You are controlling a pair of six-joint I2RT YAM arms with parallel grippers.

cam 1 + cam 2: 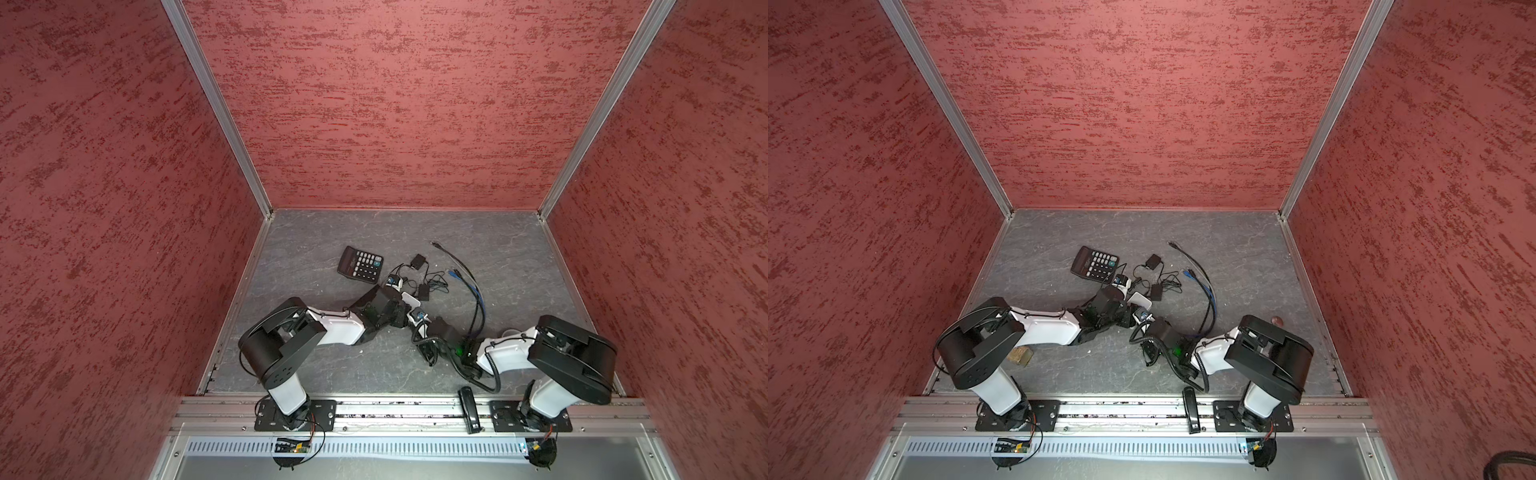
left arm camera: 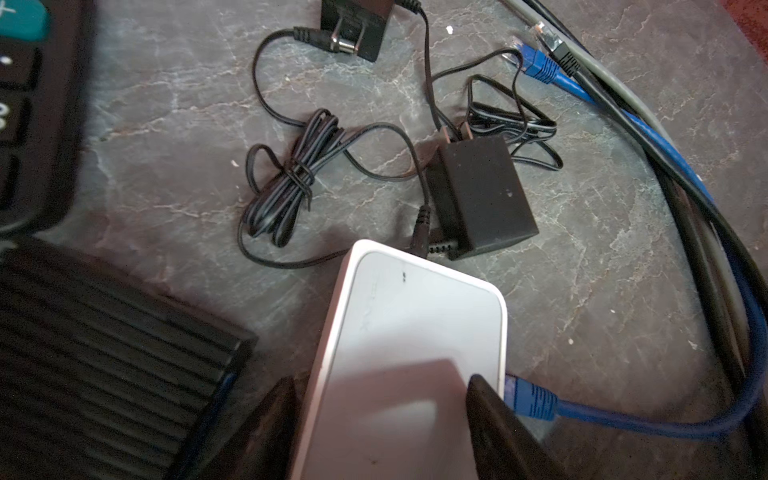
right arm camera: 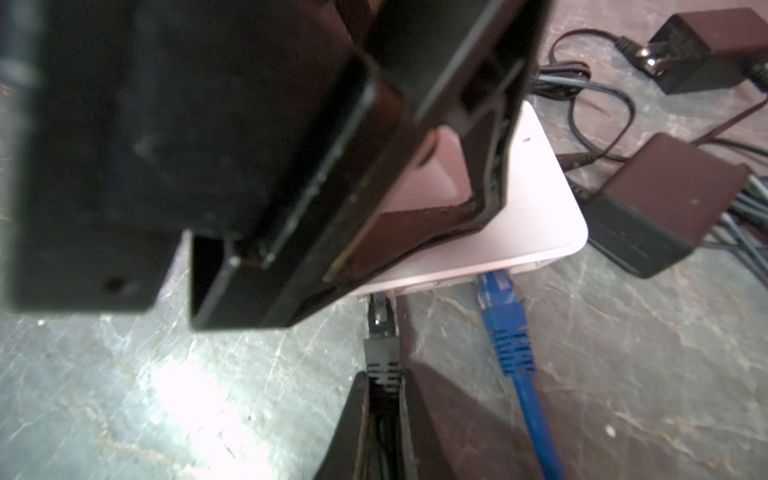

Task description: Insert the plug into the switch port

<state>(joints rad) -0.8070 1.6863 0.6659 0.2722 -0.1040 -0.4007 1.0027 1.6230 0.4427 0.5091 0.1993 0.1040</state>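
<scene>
The white switch lies flat on the grey floor, seen in both top views. My left gripper is shut on it, one finger against each long side. A blue plug sits in one port on the switch's front face. My right gripper is shut on the boot of a black plug. The plug's clear tip touches the port face left of the blue one, partly under the left gripper's body. How deep it sits is hidden.
A black calculator lies behind the left gripper. Two black power adapters with tangled thin cords lie just beyond the switch. Loose blue and black network cables curve along the right. A black stapler-like object rests on the front rail.
</scene>
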